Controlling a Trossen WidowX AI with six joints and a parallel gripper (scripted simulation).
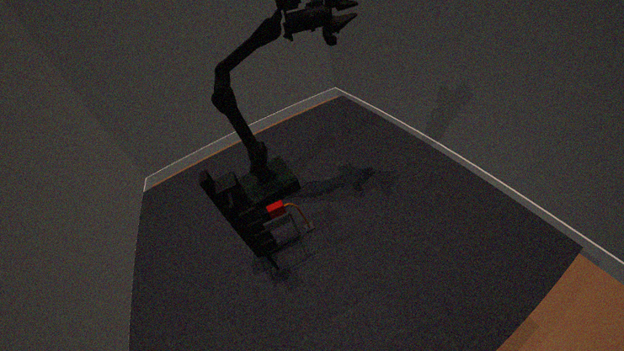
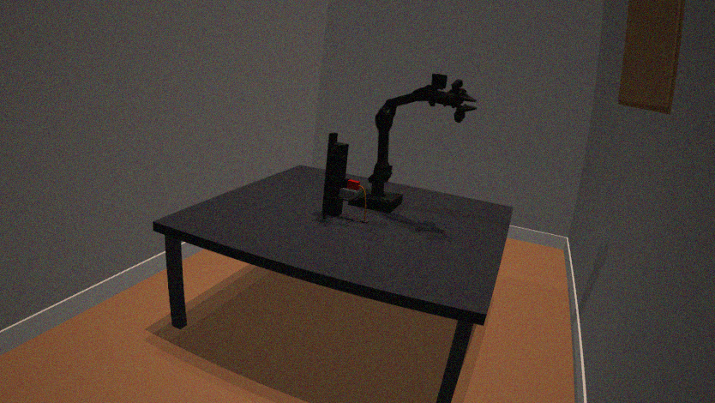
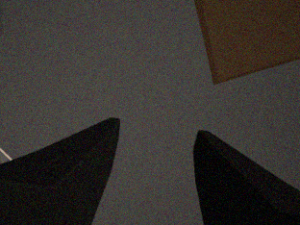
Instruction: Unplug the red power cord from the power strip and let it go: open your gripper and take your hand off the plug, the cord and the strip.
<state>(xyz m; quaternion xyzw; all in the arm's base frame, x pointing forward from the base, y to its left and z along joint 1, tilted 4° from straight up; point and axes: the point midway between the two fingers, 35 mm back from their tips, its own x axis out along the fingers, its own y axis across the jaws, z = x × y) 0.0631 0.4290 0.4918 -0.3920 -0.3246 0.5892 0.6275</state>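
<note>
1. Gripper is high above the table, out past the arm's base to the right in the exterior view. Its jaws are partly closed with an empty gap; the wrist view shows only wall between the fingers.
2. Red plug is seated in the upright power strip, near the arm base.
3. Its cord droops to the table; the dim view leaves its end uncertain.
4. Key relation: the plug lies far below and to the left of the gripper, back toward the base.
5. The plug's axis appears horizontal, sticking out of the strip's face, so the pull would run sideways.
</note>
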